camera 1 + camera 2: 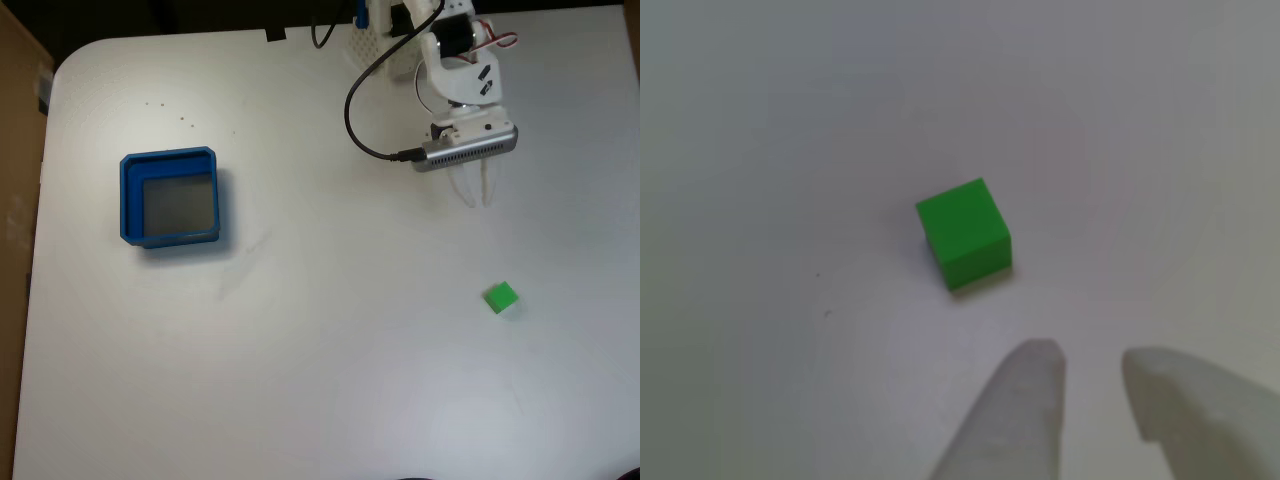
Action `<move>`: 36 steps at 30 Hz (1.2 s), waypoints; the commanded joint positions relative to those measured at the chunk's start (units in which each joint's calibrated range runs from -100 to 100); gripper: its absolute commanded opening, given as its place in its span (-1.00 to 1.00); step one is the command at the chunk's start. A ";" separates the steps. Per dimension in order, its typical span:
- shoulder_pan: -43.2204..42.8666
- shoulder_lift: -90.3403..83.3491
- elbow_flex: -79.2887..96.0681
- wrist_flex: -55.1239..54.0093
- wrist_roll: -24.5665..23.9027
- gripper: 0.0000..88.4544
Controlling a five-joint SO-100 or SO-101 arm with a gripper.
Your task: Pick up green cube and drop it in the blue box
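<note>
In the fixed view the arm reaches down from the top edge at about 1 o'clock, its hand (479, 198) pointing toward 6 with fingers slightly apart and holding nothing. The green cube (501, 297) sits on bare tabletop (320, 380) near the hand, toward 5 o'clock of it. The blue box (172, 197) lies well apart at 9 o'clock, with open surface between.

In the other view the cube (964, 233) lies just beyond the fingertips (1035, 375).

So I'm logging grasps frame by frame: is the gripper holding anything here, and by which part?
Nothing is held. The gripper is empty, and the green cube lies apart from it on the table.
</note>
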 commanded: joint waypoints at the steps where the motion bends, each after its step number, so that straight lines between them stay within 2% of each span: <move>1: 0.00 4.69 -8.12 -0.80 0.20 -0.97; 6: 0.28 8.71 -12.09 1.02 0.20 -0.97; 17: 0.00 22.25 -34.95 20.14 0.24 -0.97; 23: 0.28 28.60 -43.17 20.47 -0.15 -0.97; 36: -0.15 33.44 -43.08 20.71 -0.15 -0.95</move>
